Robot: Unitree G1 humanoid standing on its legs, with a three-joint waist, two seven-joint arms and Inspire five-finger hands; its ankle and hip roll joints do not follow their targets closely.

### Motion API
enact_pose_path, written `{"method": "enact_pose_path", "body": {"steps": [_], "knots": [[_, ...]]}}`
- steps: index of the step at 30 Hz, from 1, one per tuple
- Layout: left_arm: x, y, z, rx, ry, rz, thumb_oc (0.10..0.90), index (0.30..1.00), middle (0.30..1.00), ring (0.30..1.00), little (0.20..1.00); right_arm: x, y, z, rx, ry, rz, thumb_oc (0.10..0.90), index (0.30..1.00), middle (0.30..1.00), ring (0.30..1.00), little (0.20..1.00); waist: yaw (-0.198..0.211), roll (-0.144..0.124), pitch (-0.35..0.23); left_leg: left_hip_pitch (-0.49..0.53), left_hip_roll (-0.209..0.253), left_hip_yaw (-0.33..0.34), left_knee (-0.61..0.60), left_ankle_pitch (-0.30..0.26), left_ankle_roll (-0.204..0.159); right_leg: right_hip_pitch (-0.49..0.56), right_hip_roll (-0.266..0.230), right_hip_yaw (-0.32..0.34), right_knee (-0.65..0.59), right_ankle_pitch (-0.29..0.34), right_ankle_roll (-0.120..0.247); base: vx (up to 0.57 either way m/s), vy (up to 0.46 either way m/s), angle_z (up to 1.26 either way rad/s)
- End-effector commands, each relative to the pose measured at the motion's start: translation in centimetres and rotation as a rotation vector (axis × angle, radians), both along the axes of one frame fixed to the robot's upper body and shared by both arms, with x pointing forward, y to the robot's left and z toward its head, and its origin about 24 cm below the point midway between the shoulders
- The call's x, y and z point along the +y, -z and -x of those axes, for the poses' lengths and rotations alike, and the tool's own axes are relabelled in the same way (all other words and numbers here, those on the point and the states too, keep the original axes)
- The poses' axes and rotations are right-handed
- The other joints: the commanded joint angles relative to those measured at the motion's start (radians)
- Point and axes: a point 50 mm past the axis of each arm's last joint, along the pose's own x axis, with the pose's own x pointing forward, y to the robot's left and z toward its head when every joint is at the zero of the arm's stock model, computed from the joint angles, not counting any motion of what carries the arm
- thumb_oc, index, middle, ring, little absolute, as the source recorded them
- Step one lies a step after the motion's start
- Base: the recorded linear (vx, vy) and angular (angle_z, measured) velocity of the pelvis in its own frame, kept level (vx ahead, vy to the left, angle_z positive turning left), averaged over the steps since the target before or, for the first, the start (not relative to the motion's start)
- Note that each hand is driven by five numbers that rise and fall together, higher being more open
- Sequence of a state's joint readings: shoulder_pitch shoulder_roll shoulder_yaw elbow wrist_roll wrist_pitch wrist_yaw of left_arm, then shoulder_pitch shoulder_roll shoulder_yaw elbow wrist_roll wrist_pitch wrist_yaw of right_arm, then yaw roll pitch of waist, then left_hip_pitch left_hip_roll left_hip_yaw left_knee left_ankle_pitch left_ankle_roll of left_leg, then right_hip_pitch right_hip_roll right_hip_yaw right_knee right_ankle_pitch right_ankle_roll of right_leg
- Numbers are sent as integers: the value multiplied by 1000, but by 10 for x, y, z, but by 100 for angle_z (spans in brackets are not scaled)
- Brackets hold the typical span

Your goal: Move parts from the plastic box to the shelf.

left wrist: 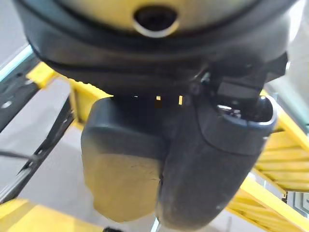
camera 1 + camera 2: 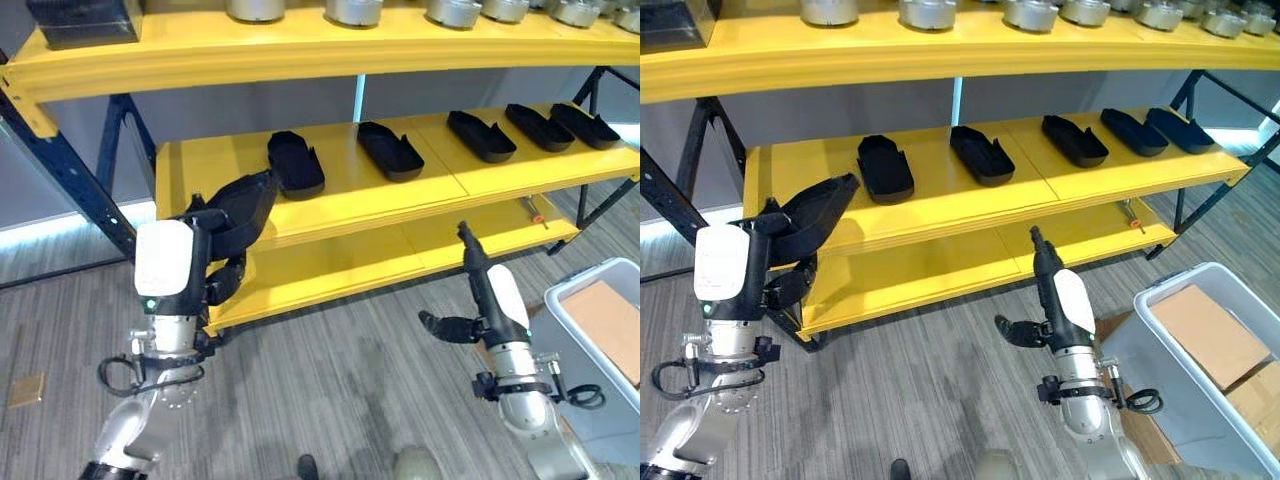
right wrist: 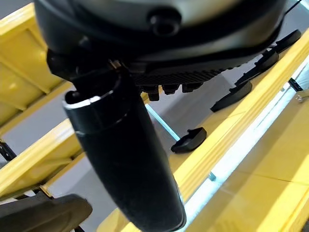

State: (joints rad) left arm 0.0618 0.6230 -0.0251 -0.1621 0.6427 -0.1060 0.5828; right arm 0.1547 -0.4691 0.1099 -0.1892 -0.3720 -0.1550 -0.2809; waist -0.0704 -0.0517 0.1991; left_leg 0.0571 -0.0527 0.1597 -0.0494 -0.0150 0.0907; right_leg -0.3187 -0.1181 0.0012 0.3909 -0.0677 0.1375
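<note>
At left of frame, left hand [image 2: 215, 262] curled round a long black plastic part [image 2: 243, 205], right at the yellow metal shelf [image 2: 218, 158] edge. Along middle shelf, five more black parts [image 2: 296, 162]. Lower middle-right, right hand [image 2: 478, 290] with straight fingers, holding nothing. Far right, grey plastic box [image 2: 568, 303].

The plastic box [image 2: 1200, 330] runs off the frame edge — contents partly hidden.
</note>
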Motion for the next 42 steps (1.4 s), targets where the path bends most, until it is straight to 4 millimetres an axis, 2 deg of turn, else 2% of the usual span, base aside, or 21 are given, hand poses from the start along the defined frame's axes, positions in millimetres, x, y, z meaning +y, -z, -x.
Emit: {"method": "enact_pose_path", "body": {"steps": [1,6,8,11,16,19,20,21,23,25,27,28,29,31,32,33,34,35,36,39,42], "knots": [[-12,-51,4,-296,58,-28,400,300,300,300,300,3,-49,-17,-246,-78,23,900,1000,1000,1000,1000,-16,-6,-57,78,32,-68,-38,-51,-49,54,19,-128,-333,233,16,198,-28,-11],[-26,-52,3,-300,134,-37,400,300,300,300,300,1,-54,-14,-259,-97,42,900,1000,1000,1000,1000,-38,-16,-87,94,37,-86,-25,-76,-65,144,62,-54,-398,232,-5,190,-70,29],[-28,-51,4,-295,148,-23,400,300,300,300,300,-1,-56,-13,-263,-97,40,900,1000,1000,1000,1000,-34,-9,-91,89,43,-84,-16,-80,-70,147,62,-70,-393,229,-7,183,-77,65],[-34,-47,4,-264,196,8,400,300,300,300,300,-11,-53,-8,-245,-67,27,900,1000,1000,1000,1000,-44,0,-110,100,75,-86,-8,-84,-88,159,73,-91,-369,190,-26,220,-92,15],[-37,-46,4,-240,228,36,400,300,300,300,300,-19,-50,-3,-227,-40,33,900,1000,1000,1000,1000,-57,2,-111,100,105,-110,13,-84,-109,163,82,-106,-345,153,-44,132,-82,18],[-41,-47,3,-233,258,48,400,300,300,300,300,-23,-52,-3,-230,-35,45,900,1000,1000,1000,1000,-56,-1,-98,54,117,-112,132,-67,-136,181,84,-113,-343,133,-63,110,-98,25],[-42,-49,4,-235,274,48,400,300,300,300,300,-23,-55,-3,-241,-42,53,900,1000,1000,1000,1000,-44,-12,-72,-21,111,-111,299,-18,-172,214,80,-121,-354,129,-80,20,-98,36],[-43,-50,5,-236,285,49,400,300,300,300,300,-25,-56,-2,-242,-43,59,900,1000,1000,1000,1000,-31,-21,-55,-69,99,-121,394,9,-187,232,76,-126,-362,127,-88,32,-109,13],[-43,-50,5,-231,287,50,400,300,300,300,300,-25,-59,-3,-253,-45,67,900,1000,1000,1000,1000,-15,-30,-33,-137,82,-150,499,40,-203,253,70,-135,-375,124,-95,20,-46,13],[-42,-50,4,-230,287,60,400,300,300,300,300,-28,-59,-4,-257,-22,64,900,1000,1000,1000,1000,-24,-41,-23,-184,163,-115,470,54,-195,264,49,-147,-380,122,-90,60,13,1],[-40,-50,7,-236,279,66,400,300,300,300,300,-31,-56,-2,-251,2,54,900,1000,1000,1000,1000,-24,-55,-31,-172,244,-92,327,23,-177,278,24,-146,-385,118,-68,151,126,40],[-37,-51,8,-249,269,74,400,300,300,300,300,-31,-55,-3,-257,13,46,900,1000,1000,1000,1000,-21,-59,-35,-157,297,-96,198,57,-181,281,8,-136,-383,108,-49,158,198,32],[-35,-52,7,-253,262,81,400,300,300,300,300,-32,-54,-3,-256,24,41,900,1000,1000,1000,1000,-20,-56,-35,-153,336,-100,138,99,-188,283,-2,-126,-380,99,-40,161,237,1],[-35,-53,8,-266,260,109,400,300,300,300,300,-31,-53,-5,-261,30,31,900,1000,1000,1000,1000,-8,-32,-37,-145,378,-143,14,190,-214,279,-3,-98,-373,80,-26,131,248,-32],[-34,-53,8,-267,257,121,400,300,300,300,300,-30,-53,-6,-262,28,26,900,1000,1000,1000,1000,-5,-19,-40,-133,385,-160,-15,218,-231,276,0,-86,-366,75,-22,98,234,-39],[-34,-52,8,-265,256,127,400,300,300,300,300,-28,-52,-6,-260,19,21,900,1000,1000,1000,1000,-8,-2,-46,-115,383,-162,-34,190,-231,273,2,-80,-358,68,-18,101,251,-47],[-35,-51,8,-260,258,125,400,300,300,300,300,-29,-50,-5,-247,30,24,900,1000,1000,1000,1000,-21,9,-59,-102,384,-131,-37,175,-243,278,-3,-74,-353,72,-15,74,180,-66],[-35,-51,8,-258,258,125,400,300,300,300,300,-29,-49,-5,-246,30,25,900,1000,1000,1000,1000,-18,10,-60,-101,384,-128,-37,173,-243,278,-2,-71,-355,72,-14,187,343,-57],[-38,-54,8,-258,278,104,400,300,300,300,300,-30,-46,-3,-229,40,14,900,1000,1000,1000,1000,-22,9,-80,-68,337,-113,-37,137,-235,298,-30,-61,-370,95,0,138,251,-45],[-39,-55,6,-249,293,89,400,300,300,300,300,-31,-40,0,-196,56,14,900,1000,1000,1000,1000,-23,-7,-88,-36,292,-65,-38,103,-221,319,-79,-60,-381,112,28,132,282,-11],[-41,-58,3,-260,298,89,400,300,300,300,300,-30,-36,0,-177,68,14,900,1000,1000,1000,1000,-21,-20,-96,-23,270,-42,-37,84,-210,327,-109,-61,-389,122,46,67,154,0]]}}
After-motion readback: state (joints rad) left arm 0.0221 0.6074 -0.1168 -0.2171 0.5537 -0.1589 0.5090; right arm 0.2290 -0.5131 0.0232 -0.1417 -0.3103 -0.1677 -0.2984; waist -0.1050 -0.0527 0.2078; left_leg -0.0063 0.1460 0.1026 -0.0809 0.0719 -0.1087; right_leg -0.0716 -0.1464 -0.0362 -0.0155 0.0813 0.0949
